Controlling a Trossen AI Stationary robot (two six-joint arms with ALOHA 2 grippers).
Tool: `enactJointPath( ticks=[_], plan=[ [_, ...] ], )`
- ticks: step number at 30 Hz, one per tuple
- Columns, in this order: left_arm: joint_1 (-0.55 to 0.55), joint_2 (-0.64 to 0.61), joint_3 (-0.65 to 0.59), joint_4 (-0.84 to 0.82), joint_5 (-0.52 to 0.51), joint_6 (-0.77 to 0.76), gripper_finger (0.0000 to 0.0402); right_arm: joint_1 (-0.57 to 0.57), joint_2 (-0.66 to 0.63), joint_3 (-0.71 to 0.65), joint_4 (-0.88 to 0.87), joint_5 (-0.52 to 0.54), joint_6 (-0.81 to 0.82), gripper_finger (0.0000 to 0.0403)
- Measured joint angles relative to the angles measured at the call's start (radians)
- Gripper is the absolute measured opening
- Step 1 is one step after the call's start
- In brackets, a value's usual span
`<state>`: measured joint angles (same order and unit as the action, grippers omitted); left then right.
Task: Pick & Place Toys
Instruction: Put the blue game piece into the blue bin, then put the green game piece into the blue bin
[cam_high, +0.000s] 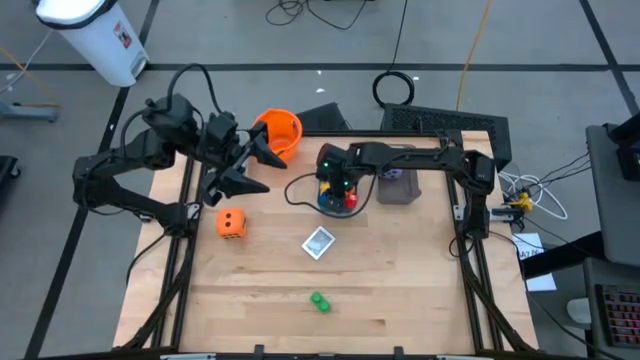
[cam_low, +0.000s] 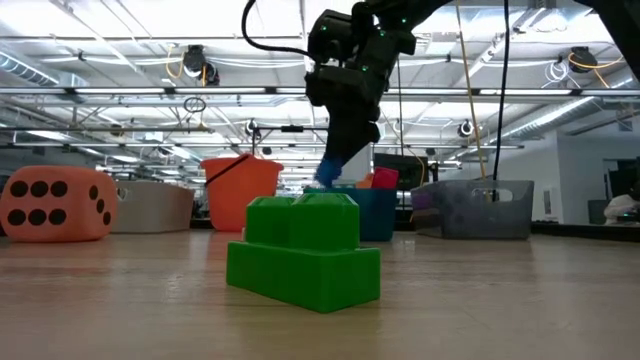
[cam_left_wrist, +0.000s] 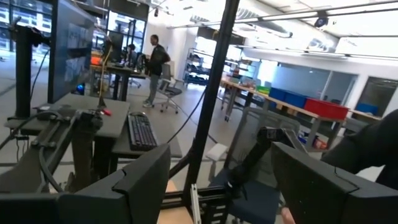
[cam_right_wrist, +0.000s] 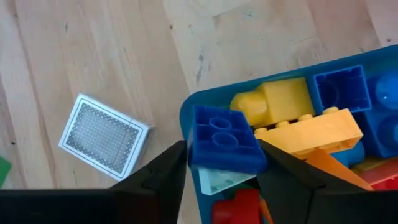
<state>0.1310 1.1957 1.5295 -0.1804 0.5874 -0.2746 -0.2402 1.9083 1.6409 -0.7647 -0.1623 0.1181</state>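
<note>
The left gripper (cam_high: 262, 172) hangs open and empty near the orange die (cam_high: 231, 223). The white card box (cam_high: 319, 242) lies on the table. The right gripper (cam_right_wrist: 221, 180) holds a blue brick (cam_right_wrist: 222, 139) between its fingers above the teal tray (cam_right_wrist: 189, 112).

A blue brick (cam_right_wrist: 221, 138) sits tilted over the teal tray's (cam_right_wrist: 186, 112) corner, above yellow (cam_right_wrist: 273, 99), orange and red bricks inside. On the table lie a green brick (cam_high: 319, 301), a white patterned card box (cam_high: 318, 242) and an orange die (cam_high: 231, 223), well apart.

Green brick (cam_low: 303, 256) sits nearest (orange die (cam_low: 58, 203) far left); right pincer (cam_low: 330, 172) holds blue brick (cam_low: 327, 176).
</note>
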Motion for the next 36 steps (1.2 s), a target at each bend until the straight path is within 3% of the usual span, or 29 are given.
enactJointPath(
  ticks=[11, 22, 29, 36],
  plan=[
    [-0.010, 0.000, 0.000, -0.034, 0.018, -0.060, 0.0285, 0.000, -0.009, 0.000, 0.009, 0.000, 0.067, 0.0242],
    [-0.111, 0.000, 0.000, -0.113, 0.024, -0.075, 0.0285, 0.023, -0.162, -0.001, 0.242, -0.089, 0.297, 0.0253],
    [-0.227, 0.001, 0.000, -0.167, -0.116, -0.075, 0.0285, 0.119, -0.249, -0.001, 0.318, -0.093, 0.323, 0.0253],
    [-0.401, 0.001, 0.000, -0.203, -0.356, -0.068, 0.0285, 0.304, -0.306, -0.001, 0.277, 0.130, 0.259, 0.0254]
  ],
)
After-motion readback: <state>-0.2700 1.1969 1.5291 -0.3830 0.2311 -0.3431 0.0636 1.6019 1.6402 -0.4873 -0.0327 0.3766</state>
